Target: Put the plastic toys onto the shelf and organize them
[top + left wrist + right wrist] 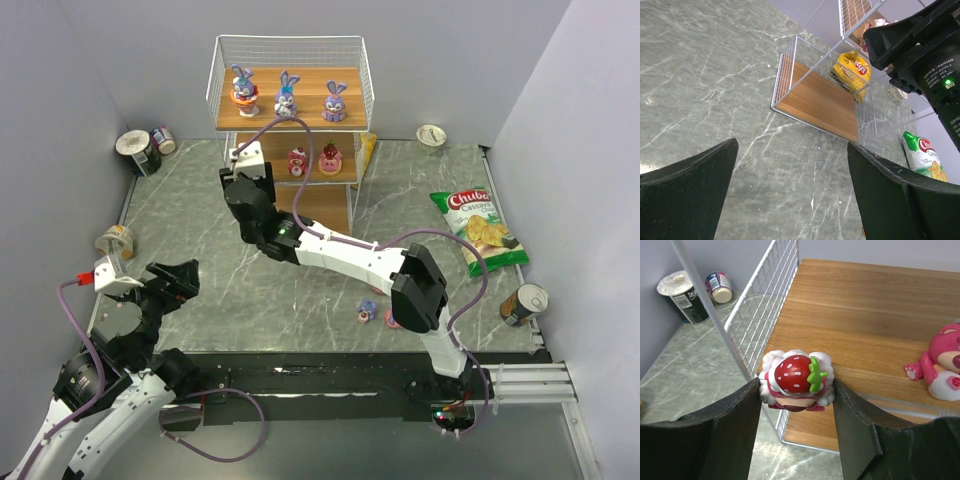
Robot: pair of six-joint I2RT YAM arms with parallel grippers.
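Jaws of the right gripper (796, 390) are clamped on a strawberry-topped toy (794, 374), held over the front left edge of the middle board of the shelf (865, 305), just beside its wire side panel. A pink bear toy (940, 362) sits further right on that board. The left gripper (792, 147) hangs over the table (700, 75) with jaws spread wide and nothing between them.

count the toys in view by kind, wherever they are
purple-blue bunnies, top tier of the shelf: 3
pink-red figures, middle tier: 2
strawberry-topped figure, gripped in the right pincer: 1
small toys on the table, one purple, two pink and partly hidden: 3
total in view: 9
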